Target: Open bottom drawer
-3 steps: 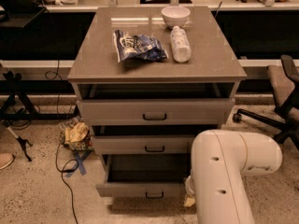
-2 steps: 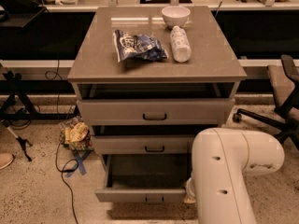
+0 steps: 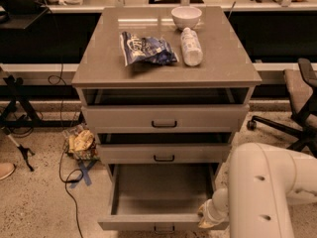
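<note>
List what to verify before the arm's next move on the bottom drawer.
1. The bottom drawer stands out well beyond the middle drawer: ok.
2. The pincer is at the bottom drawer's right front corner, off its handle: ok.
3. The pincer touches the drawer front: ok.
4. The bottle lies on the cabinet top, away from the edges: ok.
5. The chair is apart from the arm: cannot tell.
</note>
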### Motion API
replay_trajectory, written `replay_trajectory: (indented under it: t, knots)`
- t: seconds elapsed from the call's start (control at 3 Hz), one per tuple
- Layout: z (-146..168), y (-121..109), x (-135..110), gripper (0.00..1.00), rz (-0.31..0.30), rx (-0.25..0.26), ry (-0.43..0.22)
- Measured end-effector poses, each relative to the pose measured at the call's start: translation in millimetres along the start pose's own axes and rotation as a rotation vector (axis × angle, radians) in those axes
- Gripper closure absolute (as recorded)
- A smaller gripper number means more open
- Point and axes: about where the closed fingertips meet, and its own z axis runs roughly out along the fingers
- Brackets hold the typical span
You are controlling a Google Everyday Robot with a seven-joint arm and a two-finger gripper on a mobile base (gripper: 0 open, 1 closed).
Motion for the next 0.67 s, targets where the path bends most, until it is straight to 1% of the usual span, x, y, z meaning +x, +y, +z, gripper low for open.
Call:
replay_trajectory:
  t: [0.33, 0.67]
  knots:
    - [0.1, 1.3, 0.4, 1.0, 0.001, 0.0, -0.002]
    - [1.1, 2.5, 0.1, 0.88, 0.001, -0.002, -0.003]
